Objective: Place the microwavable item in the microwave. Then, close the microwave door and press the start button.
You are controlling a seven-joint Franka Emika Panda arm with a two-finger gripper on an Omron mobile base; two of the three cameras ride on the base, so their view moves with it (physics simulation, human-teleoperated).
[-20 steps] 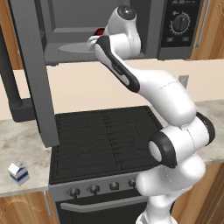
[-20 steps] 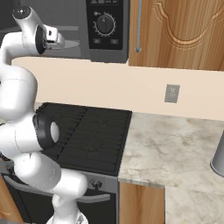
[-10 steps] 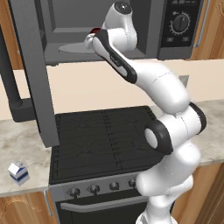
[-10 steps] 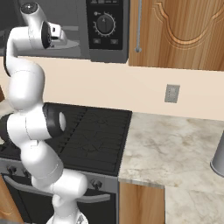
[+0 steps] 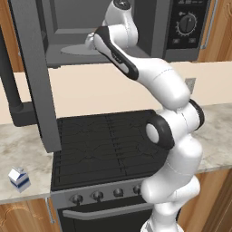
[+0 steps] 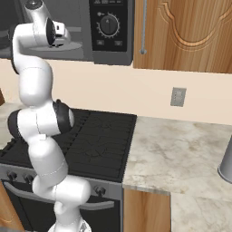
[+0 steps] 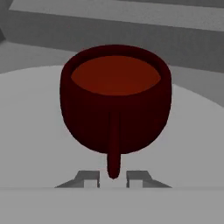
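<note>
Looking along the hand, you see one microwavable item (image 7: 116, 100), a dark red cup-like bowl with a thin handle pointing at 6 o'clock, standing upright on the pale turntable (image 7: 39, 131) inside the microwave (image 5: 113, 31). The gripper (image 7: 113, 178) sits right at the handle's tip: its two fingertips (image 7: 89, 177) stand slightly apart on either side of that tip, and you can tell from the gaps that they do not pinch it.

In the left base view you can count one microwave door (image 5: 31, 72), swung wide open at 9 o'clock of the cavity, one black stove (image 5: 104, 140) below, and one white-and-blue milk carton (image 5: 19, 177) on the counter (image 5: 22, 145) at 8 o'clock of the stove. One round dial (image 6: 109, 25) sits on the microwave's black panel; the markings around it are too small to read. The carton shows no legible writing.
</note>
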